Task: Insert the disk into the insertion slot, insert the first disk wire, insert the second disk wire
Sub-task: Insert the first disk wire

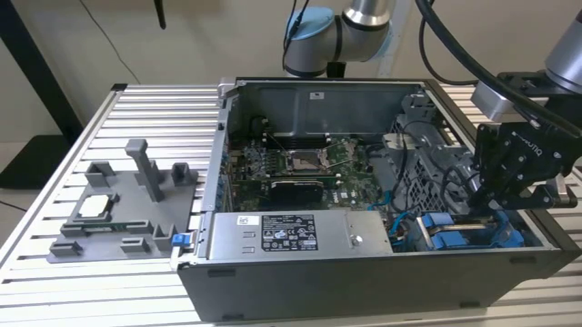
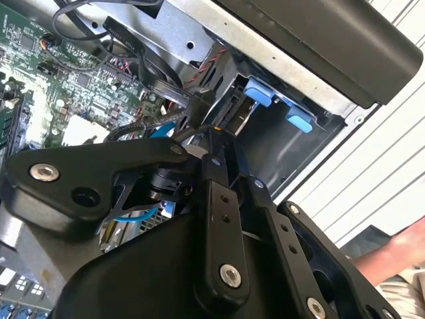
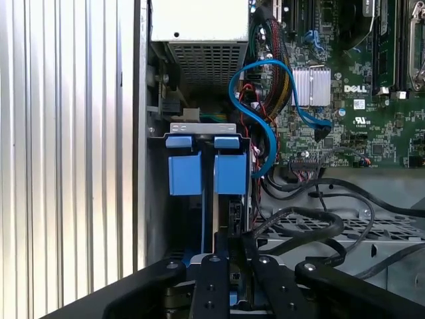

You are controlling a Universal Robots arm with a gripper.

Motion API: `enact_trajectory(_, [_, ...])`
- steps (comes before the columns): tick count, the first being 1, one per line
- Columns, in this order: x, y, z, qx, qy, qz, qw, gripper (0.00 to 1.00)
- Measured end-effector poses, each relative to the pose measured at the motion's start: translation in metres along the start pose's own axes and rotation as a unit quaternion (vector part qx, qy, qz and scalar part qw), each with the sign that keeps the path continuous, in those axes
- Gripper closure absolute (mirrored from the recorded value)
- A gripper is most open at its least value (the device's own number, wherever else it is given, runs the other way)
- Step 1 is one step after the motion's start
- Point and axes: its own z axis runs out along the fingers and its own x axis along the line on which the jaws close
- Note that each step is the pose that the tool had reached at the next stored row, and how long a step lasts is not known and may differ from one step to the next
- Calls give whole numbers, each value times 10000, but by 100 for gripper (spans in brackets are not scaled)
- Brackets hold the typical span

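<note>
Gripper (image 1: 498, 201) hung at the exterior frame's lower right, just above the insertion slot (image 1: 459, 237) by the computer case (image 1: 364, 286) wall; clamped or apart, I could not tell. The first wrist view added the slot's blue tabs (image 3: 184, 169), a blue cable (image 3: 265, 100) crowding beside them, and the slatted table (image 3: 66, 133) beyond the wall.

Arm (image 1: 323, 41) arches over from rear; wrist (image 1: 498, 101) bent, end effector (image 1: 493, 206) pointing down, low at exterior view's right.
</note>
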Motion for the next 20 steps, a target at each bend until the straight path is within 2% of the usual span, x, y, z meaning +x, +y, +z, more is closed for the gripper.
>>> enact_trajectory(7, [0,-5,14,0,1,1,10000,100])
enact_trajectory(12, [-3,-112,9,0,-1,-36,10000,100])
enact_trajectory(16, [-8,-105,23,8,0,-52,10000,100])
enact_trajectory(20, [-53,-96,36,42,0,-58,10000,100])
